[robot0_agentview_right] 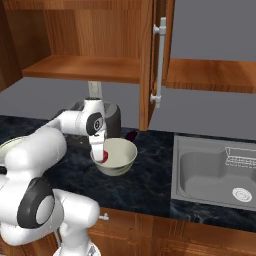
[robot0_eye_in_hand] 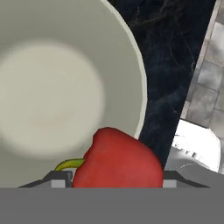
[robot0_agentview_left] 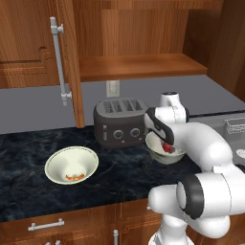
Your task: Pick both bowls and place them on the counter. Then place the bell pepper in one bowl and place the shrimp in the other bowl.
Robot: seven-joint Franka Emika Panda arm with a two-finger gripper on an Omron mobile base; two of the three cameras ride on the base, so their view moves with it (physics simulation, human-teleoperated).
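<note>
Item 1, tabletop (robot0_agentview_left: 124,172): black marble-look surface with faint veins, carrying both bowls, a toaster (robot0_agentview_left: 120,120) toward its back edge and a sink (robot0_agentview_right: 215,172) at its right end.

Item 2, shallow bowl (robot0_agentview_left: 72,164): wide, cream, flared rim, sitting toward the left end near the front edge. The shrimp (robot0_agentview_left: 74,177), a small orange curl, is lying inside it.

Item 3, deep bowl (robot0_agentview_right: 116,156): narrower, cream, standing just in front of the toaster, between the shallow bowl and the sink. Its inside is looking bare and pale in the hand view.

Item 4, gripper (robot0_agentview_right: 101,156): reaching down over the near rim of the deep bowl, its jaws clamped on the bell pepper.

Item 5, bell pepper (robot0_eye_in_hand: 118,159): glossy red, roundish, with a yellow-green stem poking out to one side. It is hanging within the bowl's rim.

Risks, as judged: releasing here is likely sending the pepper into the bowl, from which it is unlikely to be bouncing or rolling out onto the tabletop. The smooth round skin is favouring a roll. Lowering further risks knocking the rim and tipping or shoving the bowl against the toaster.
</note>
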